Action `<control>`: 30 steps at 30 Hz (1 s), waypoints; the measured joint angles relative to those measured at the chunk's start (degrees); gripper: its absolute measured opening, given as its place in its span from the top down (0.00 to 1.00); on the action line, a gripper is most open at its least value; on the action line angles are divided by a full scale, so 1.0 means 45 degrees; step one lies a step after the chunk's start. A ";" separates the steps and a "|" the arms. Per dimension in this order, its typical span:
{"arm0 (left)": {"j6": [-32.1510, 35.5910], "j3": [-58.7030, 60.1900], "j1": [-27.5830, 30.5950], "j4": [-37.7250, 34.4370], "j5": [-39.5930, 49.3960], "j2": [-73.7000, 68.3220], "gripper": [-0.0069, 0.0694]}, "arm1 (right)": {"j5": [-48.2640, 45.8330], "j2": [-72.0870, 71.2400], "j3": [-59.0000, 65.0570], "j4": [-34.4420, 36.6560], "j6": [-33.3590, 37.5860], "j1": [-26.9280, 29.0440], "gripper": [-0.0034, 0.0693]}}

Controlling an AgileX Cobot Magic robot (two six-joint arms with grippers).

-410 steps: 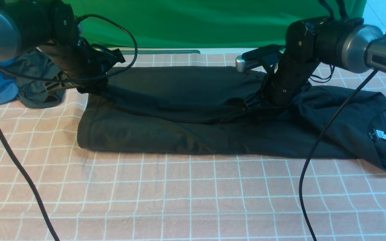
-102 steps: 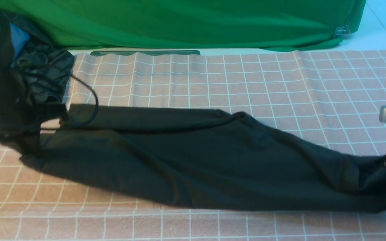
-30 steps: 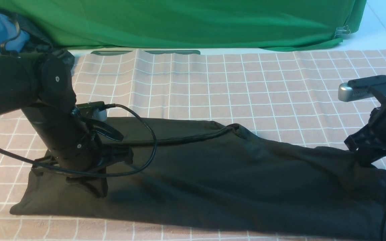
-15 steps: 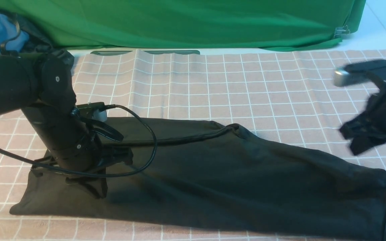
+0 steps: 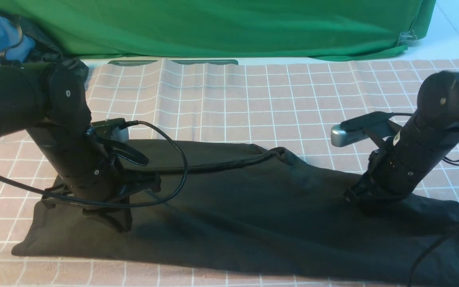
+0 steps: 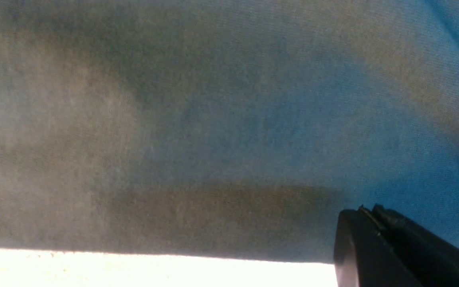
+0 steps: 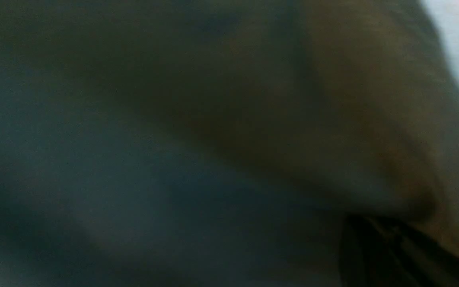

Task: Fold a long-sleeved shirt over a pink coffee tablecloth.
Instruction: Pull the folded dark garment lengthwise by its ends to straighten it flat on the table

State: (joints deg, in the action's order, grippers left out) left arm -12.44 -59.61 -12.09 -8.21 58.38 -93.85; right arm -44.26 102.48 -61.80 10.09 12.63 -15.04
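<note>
long-sleeved shirt (image 5: 253, 207) lies flat as a long black strip across the near part of the pink coffee tablecloth (image 5: 253, 103). It runs left to right, and its right end goes out of the front view at the lower corner.

left gripper (image 5: 112, 219) is down on the shirt's left end, jaws closed, fabric flat at the tip, with no pinch to be seen. Left wrist view: dark finger (image 6: 393, 251) in one corner, shirt fabric filling nearly everything else.

right gripper (image 5: 357, 198) is down near the shirt's right end, by its far edge, jaws closed too. Right wrist view is blurred, but a fold of fabric runs into the finger (image 7: 377, 255), so it has cloth.

Left arm's cable (image 5: 173, 159) loops over the shirt. A green cloth (image 5: 233, 28) hangs behind the table.
</note>
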 joint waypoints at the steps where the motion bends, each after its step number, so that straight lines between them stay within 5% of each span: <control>1: 0.0000 0.0000 0.0000 0.0000 0.0000 0.0000 0.89 | 0.0050 0.0011 0.0000 -0.0032 0.0000 0.0021 0.90; 16: 0.0000 0.0000 0.0000 -0.0042 0.0070 0.0000 0.89 | 0.0813 -0.0125 0.0011 -0.0494 -0.0234 0.1926 0.90; 23: 0.0014 0.0000 0.0000 -0.0087 -0.0171 0.0000 0.89 | 0.0978 -0.1912 0.0011 0.1179 0.0638 0.0249 0.90; 30: -0.0068 0.0000 0.0000 -0.0243 -0.0438 0.0000 0.89 | 0.1486 -0.0410 -0.0011 0.1640 0.0922 -0.0930 0.90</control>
State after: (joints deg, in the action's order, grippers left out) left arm -12.74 -59.61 -12.09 -9.31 56.41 -93.85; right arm -37.58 100.64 -61.84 17.47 16.78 -19.23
